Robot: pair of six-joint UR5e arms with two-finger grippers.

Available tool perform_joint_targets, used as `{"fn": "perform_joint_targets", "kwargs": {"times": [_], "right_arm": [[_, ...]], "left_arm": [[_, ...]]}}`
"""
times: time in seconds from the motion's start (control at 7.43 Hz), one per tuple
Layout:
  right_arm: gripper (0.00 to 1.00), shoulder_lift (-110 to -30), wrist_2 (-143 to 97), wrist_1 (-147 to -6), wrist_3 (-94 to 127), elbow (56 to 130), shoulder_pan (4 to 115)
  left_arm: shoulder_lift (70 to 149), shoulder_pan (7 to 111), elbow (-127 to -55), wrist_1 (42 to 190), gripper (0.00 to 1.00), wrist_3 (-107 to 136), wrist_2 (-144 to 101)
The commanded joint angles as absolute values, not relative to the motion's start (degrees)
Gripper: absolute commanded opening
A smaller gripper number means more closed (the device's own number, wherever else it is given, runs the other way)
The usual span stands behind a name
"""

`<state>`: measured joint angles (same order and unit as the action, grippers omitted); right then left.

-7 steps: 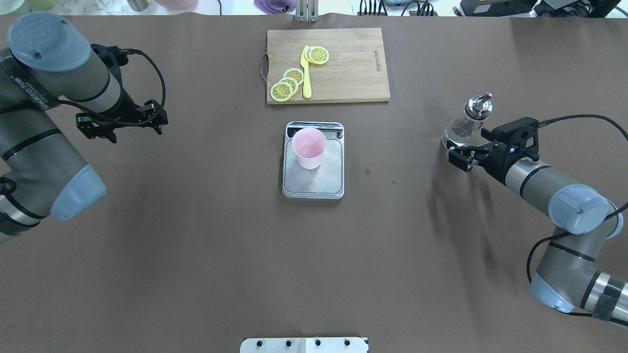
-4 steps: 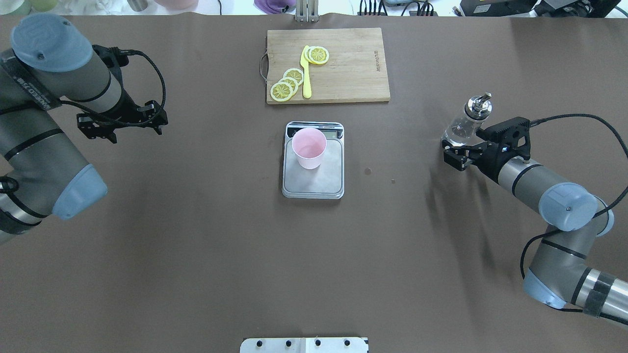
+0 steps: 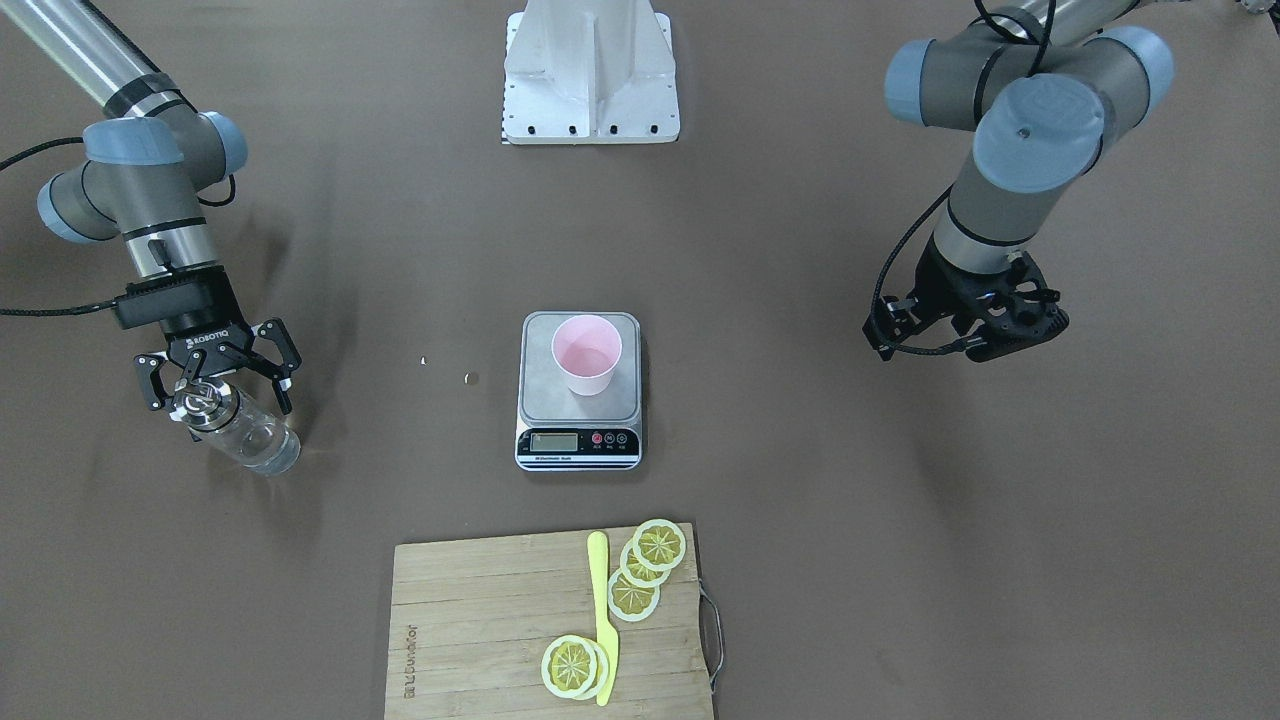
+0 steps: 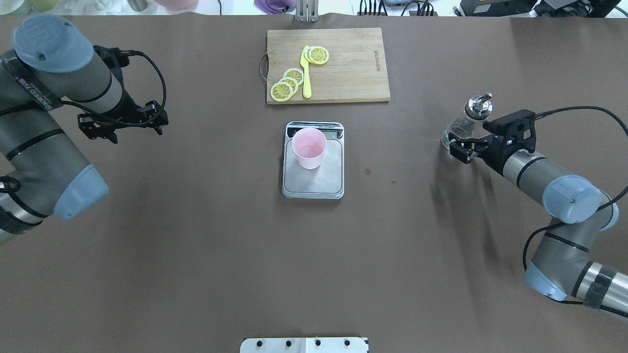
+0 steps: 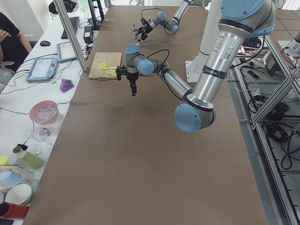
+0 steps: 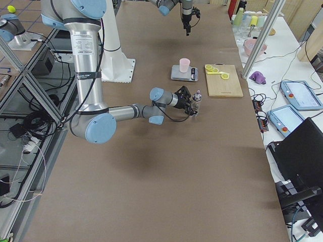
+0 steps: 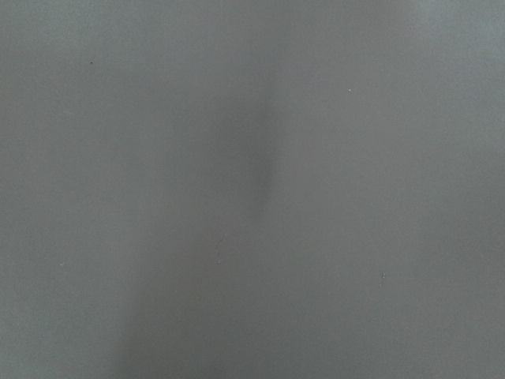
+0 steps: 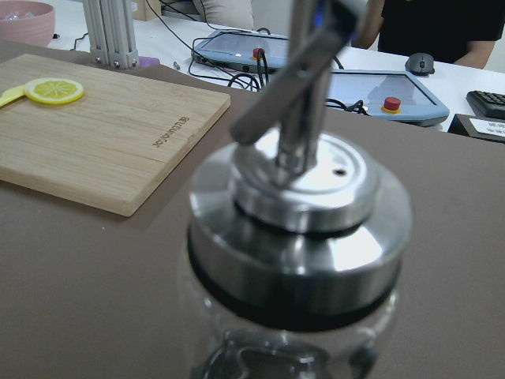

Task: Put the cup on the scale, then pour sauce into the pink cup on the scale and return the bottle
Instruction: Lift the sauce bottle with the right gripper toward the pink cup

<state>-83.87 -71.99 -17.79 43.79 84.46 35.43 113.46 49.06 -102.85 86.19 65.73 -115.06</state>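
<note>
The pink cup stands upright on the steel platform of the scale, towards its display end; it also shows in the front view on the scale. The clear glass bottle with its metal cap and spout stands on the table at the right. My right gripper is open, with its fingers on either side of the bottle, below the cap. The right wrist view shows the cap very close. My left gripper hangs open and empty above the table at the far left.
A wooden cutting board with lemon slices and a yellow knife lies beyond the scale. Two small specks lie on the brown table between the scale and the bottle. The robot's base plate is at the near edge.
My right gripper has moved in towards the bottle, and its open fingers now reach around it. The left arm has barely moved. The cup and scale are unchanged.
</note>
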Motion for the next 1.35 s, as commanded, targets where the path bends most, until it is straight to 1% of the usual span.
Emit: {"fn": "perform_joint_targets", "kwargs": {"times": [0.0, 0.27, 0.4, 0.54, 0.67, 0.94, 1.08, 1.21], "right_arm": [[0.96, -81.7, -72.0, -17.8, 43.8, 82.4, 35.7], [0.94, -80.5, -72.0, -17.9, 43.8, 81.9, 35.7], [0.94, -80.2, -72.1, -17.7, 43.8, 80.3, 35.7], [0.84, -80.2, -72.1, -17.6, 43.9, 80.0, 35.7], [0.72, -80.2, -72.2, -17.6, 43.9, 79.9, 35.7], [0.34, -80.1, -72.2, -17.5, 44.0, 80.4, 35.7], [0.13, -80.1, -72.2, -17.5, 44.3, 80.6, 35.7], [0.0, -80.1, -72.2, -17.5, 44.2, 80.9, 35.9]], "left_arm": [[113.5, 49.0, -102.7, 86.2, 0.99, 65.7, -115.0], [113.5, 49.1, -102.9, 86.4, 0.99, 66.2, -115.1], [113.5, 49.1, -102.8, 86.4, 0.99, 66.2, -115.0], [113.5, 49.1, -102.8, 86.4, 0.99, 66.2, -115.0], [113.6, 49.0, -102.8, 86.4, 0.99, 66.2, -115.0], [113.6, 49.1, -102.8, 86.4, 0.99, 66.2, -115.1], [113.6, 49.1, -102.8, 86.4, 0.99, 66.2, -115.1], [113.6, 49.1, -102.8, 86.4, 0.99, 66.2, -115.1]]}}
